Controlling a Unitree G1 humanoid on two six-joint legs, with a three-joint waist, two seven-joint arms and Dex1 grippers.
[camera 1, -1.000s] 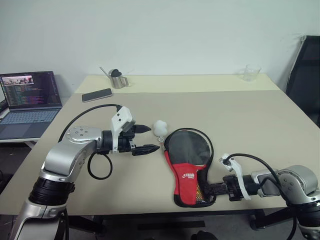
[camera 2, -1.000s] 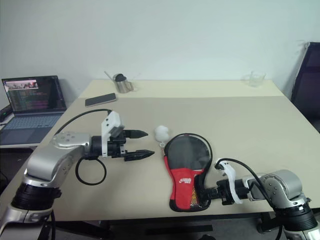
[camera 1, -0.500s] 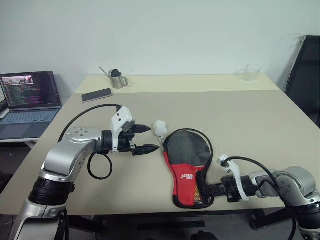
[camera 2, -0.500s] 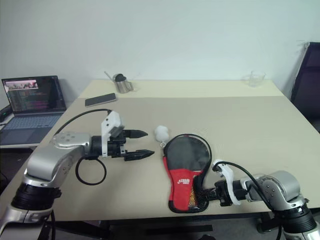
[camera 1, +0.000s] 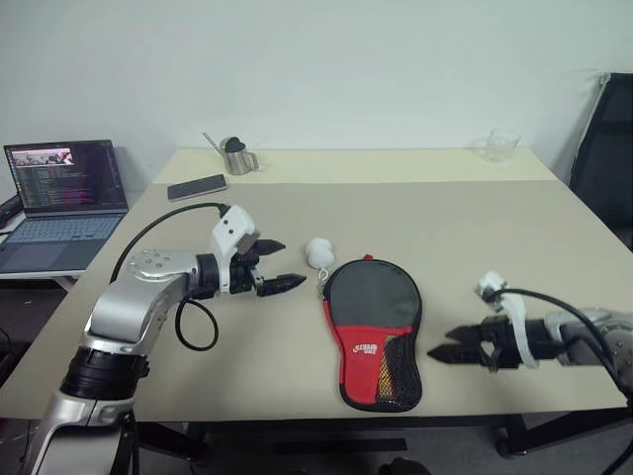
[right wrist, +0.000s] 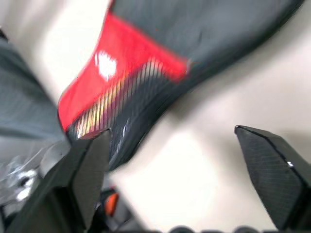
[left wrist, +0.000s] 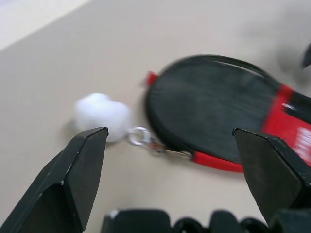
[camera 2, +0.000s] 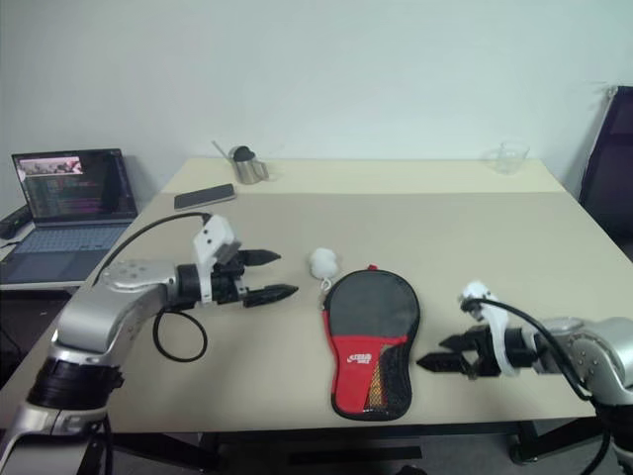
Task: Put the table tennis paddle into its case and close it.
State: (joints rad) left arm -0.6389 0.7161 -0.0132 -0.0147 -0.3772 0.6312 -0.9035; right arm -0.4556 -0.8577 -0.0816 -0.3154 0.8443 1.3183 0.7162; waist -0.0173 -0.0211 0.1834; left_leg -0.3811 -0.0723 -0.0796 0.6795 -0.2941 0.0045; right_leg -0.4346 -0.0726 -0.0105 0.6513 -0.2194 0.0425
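Lying flat, case (camera 1: 374,330) looks closed; both grippers, left (camera 1: 278,265) and right (camera 1: 447,349), flank it agape, empty.

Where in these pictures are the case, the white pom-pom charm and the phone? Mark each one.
case (camera 1: 374,297): left eye view, on its black round panel.
white pom-pom charm (camera 1: 317,251): left eye view, on the fluffy ball's middle.
phone (camera 1: 196,187): left eye view, on its dark screen.

The case (camera 1: 373,332) is black above, red with a white logo below, beside a white pom-pom (camera 1: 317,252).
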